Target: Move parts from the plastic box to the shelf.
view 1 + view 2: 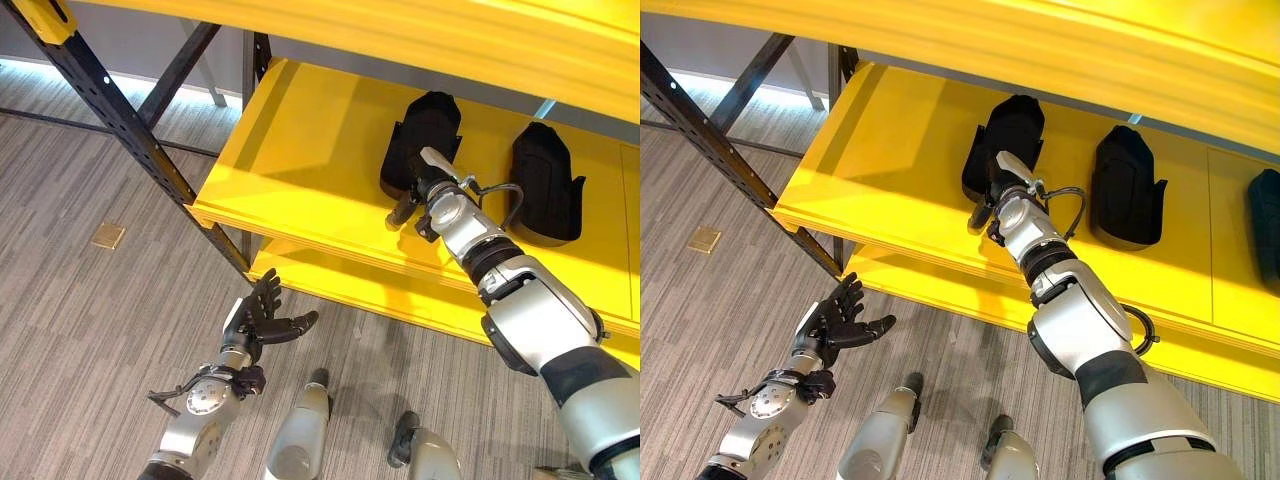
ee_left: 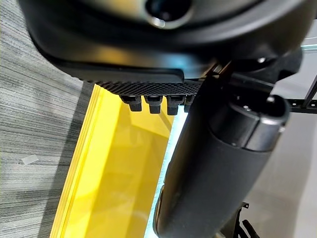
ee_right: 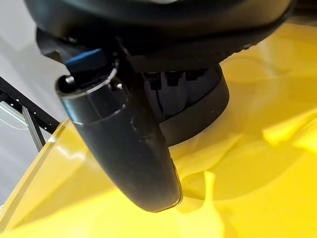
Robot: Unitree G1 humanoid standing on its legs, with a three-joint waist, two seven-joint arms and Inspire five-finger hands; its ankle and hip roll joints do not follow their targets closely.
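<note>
The yellow metal shelf (image 1: 300, 170) on dark perforated uprights carries three black moulded plastic parts, set side by side with space between, likely to keep rows tidy. The right hand (image 1: 992, 196) is at the left part (image 1: 1008, 135), its fingers spread and not gripping it. The other parts rest alone. The left hand (image 1: 836, 318) hangs spread and empty above the floor.

A warehouse or workshop storeroom: yellow shelf boards (image 1: 300, 170) on a black perforated steel rack upright (image 1: 120, 120) at ten o'clock, black moulded parts (image 1: 545, 185) at one o'clock, grey plank floor (image 1: 80, 310)
</note>
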